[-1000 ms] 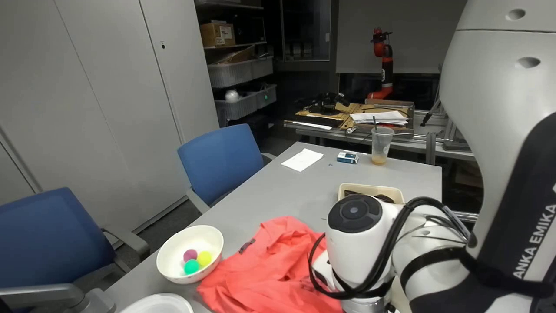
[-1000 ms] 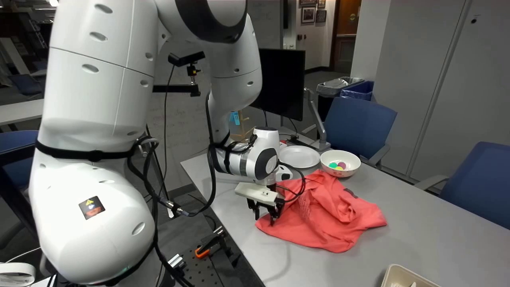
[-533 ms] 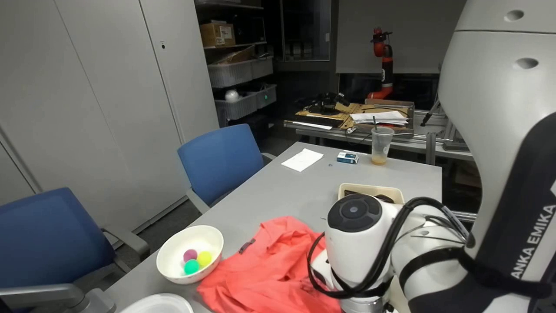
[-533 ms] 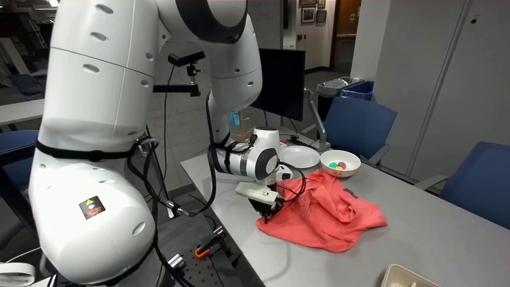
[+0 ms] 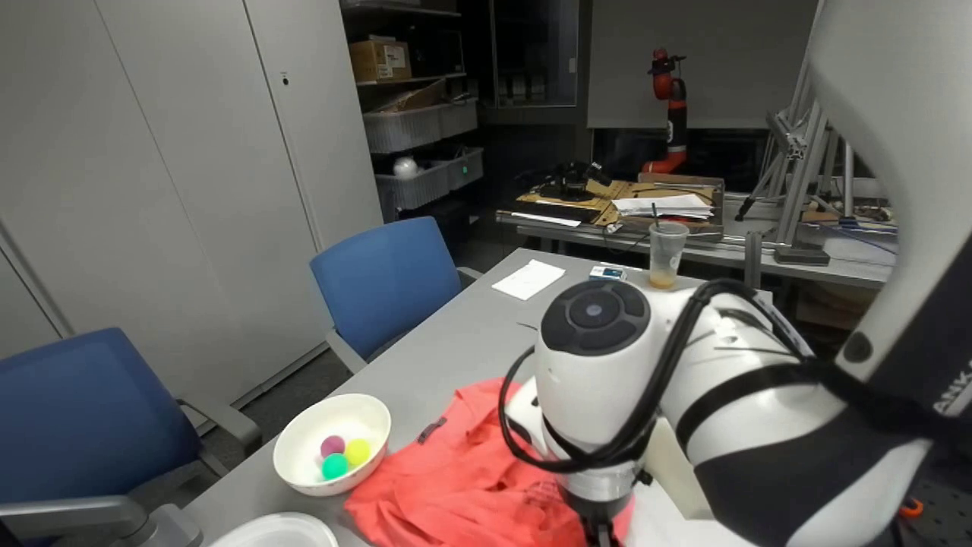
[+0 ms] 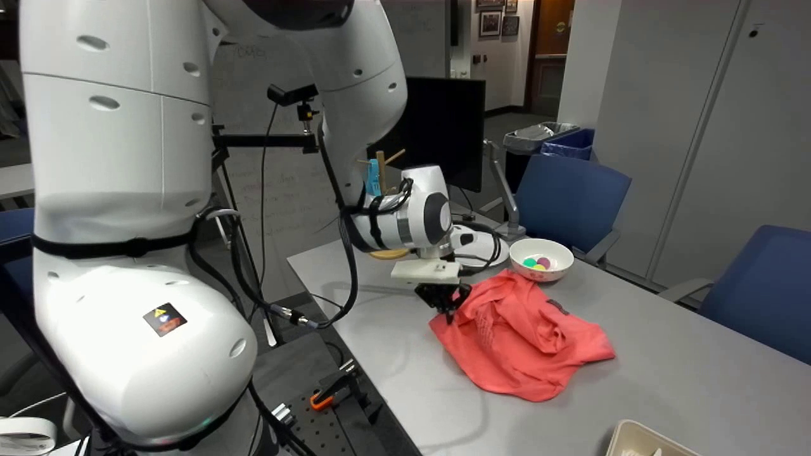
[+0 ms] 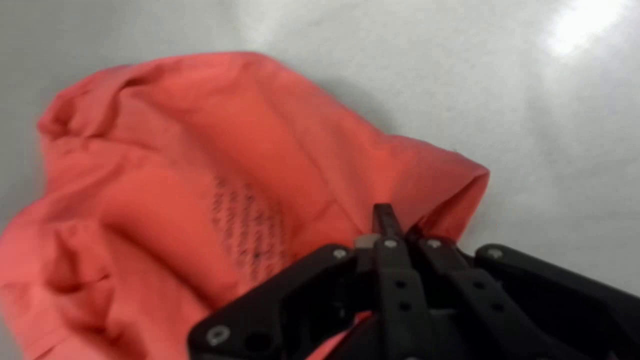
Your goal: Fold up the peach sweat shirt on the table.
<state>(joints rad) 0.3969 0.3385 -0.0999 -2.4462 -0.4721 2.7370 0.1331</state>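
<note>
Black jaws pinching part of crumpled coral cloth sweatshirt [image 6: 516,345], on smooth lt-grey surface [image 6: 671,361]. Its dark lettering [image 7: 252,230] blurry in wrist view; white round plate [image 5: 277,532] cut off at btm in an exterior view.

Three views around the pincer [image 6: 450,315]
Just above it, the wrist view faces down onto the peach sweat shirt [image 7: 240,120]; exterior views, farther out, slant down from roughly opposite sides of the pincer, toward workbench [image 5: 856,251] and monitor [image 6: 447,133], sharing sweat shirt, table [image 6: 640,367] and bowl [image 6: 548,276].
</note>
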